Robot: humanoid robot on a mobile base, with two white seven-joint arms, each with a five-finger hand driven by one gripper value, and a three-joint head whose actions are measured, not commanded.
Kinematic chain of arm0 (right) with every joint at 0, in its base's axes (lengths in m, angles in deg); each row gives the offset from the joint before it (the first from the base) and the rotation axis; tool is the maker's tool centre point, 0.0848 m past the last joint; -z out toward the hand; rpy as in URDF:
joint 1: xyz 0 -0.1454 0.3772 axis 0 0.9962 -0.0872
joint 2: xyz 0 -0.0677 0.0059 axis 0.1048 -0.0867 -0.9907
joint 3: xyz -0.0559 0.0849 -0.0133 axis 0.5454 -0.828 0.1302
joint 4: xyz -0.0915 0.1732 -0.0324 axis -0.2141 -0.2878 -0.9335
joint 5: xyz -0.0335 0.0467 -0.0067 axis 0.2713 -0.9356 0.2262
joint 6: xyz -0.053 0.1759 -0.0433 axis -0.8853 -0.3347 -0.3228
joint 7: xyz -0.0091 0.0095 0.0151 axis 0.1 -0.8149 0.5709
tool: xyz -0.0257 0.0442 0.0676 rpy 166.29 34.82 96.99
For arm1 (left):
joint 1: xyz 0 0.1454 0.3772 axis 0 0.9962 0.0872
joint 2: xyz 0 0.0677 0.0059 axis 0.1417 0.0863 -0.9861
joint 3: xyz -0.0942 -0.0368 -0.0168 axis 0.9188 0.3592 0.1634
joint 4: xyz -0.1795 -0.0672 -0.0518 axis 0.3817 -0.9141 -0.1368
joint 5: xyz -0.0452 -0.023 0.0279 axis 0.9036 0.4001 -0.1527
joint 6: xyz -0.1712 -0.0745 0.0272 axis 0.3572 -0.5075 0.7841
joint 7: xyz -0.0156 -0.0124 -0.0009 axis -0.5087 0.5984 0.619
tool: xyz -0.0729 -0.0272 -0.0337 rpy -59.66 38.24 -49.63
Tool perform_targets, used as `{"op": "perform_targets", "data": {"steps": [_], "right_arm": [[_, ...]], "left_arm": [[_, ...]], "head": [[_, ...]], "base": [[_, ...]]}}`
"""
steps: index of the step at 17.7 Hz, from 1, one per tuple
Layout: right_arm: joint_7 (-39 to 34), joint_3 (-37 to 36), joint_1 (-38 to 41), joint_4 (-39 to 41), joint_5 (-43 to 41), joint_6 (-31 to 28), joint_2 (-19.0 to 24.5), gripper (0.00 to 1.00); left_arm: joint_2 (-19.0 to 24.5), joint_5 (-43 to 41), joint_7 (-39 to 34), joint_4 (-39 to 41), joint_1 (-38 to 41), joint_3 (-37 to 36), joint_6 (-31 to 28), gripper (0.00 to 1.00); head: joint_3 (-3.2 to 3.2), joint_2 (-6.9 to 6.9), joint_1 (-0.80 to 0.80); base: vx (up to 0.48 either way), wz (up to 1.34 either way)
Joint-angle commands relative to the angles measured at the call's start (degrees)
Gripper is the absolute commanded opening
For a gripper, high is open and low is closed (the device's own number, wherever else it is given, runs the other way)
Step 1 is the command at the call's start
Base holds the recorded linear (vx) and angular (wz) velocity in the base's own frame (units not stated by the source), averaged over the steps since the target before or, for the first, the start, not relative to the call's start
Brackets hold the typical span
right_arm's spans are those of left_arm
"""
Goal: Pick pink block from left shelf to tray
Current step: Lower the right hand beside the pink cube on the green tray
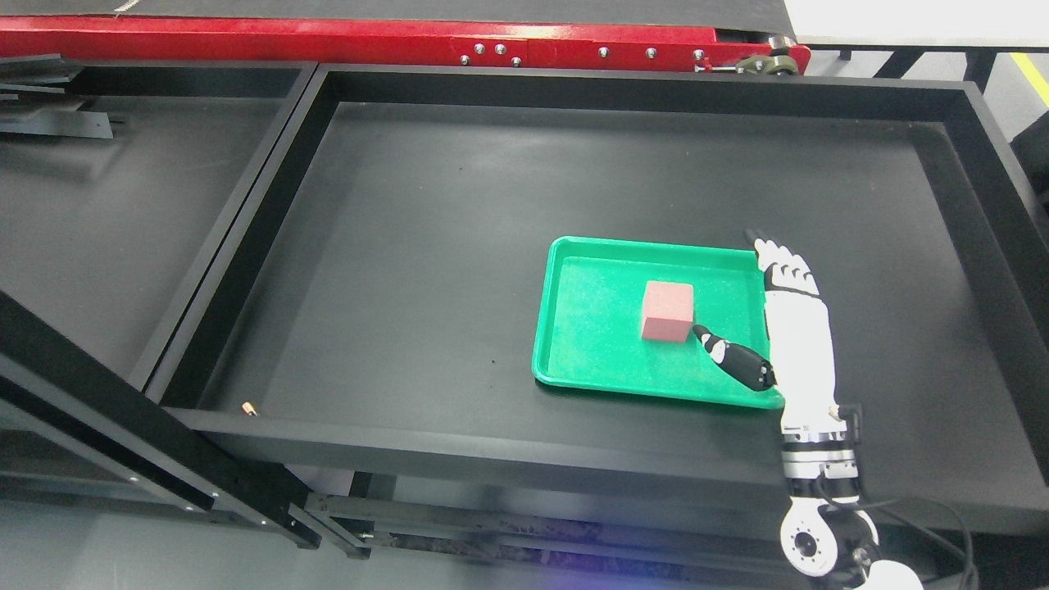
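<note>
Pink foam cube [668, 310] is sitting inside the green plastic tray [574, 344] while the white right hand [791, 319] is hovering beside it, fingers spread, thumb tip nearly touching the cube.

Light is even and fairly bright, seemingly from overhead — the matte black bin [459, 213] shows only a soft grey sheen across its floor, with no hard glare. Shadows are weak and short: a faint one beside the pink block [667, 310] on the green tray [574, 344], and darker bands under the bin's walls. Colours are saturated and focus is sharp across the middle. Straight edges bow slightly toward the corners — mild wide-angle distortion. A faint bluish-purple glow sits at the bottom edge.
</note>
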Motion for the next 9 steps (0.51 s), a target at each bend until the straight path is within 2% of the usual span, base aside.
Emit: {"op": "perform_targets", "data": {"steps": [1, 9], "right_arm": [[-2.3, 0.5, -0.3, 0.0, -0.1, 0.0, -1.0, 0.99], [-18.0, 2.4, -0.7, -0.6, -0.7, -1.0, -1.0, 0.99]], "left_arm": [[1.0, 0.0, 0.0, 1.0, 1.1, 0.0, 0.0, 1.00], [1.0, 0.0, 0.0, 1.0, 1.1, 0.0, 0.0, 1.00]], "head": [[0.00, 0.00, 0.00], [0.00, 0.00, 0.00]], "base": [[0.105, 0.05], [0.093, 0.02]]}}
